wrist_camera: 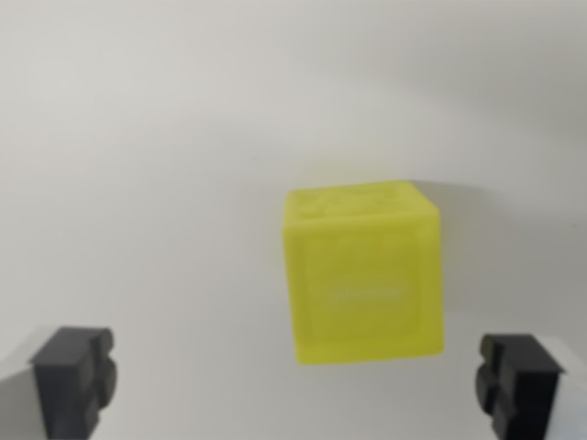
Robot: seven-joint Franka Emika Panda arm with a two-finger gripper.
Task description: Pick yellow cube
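While the claw [298, 380] stands wide open and empty, the yellow cube [363, 272] rests on the white tabletop [138, 183], between the two black fingertips [73, 376] and nearer the right one, touching neither.

A plain white tabletop [147, 156] fills the wrist view from edge to edge, smooth and unmarked. Its far part is softly shaded in grey, with a faint darker patch toward the wrist view's upper right. No edge or corner of it shows.
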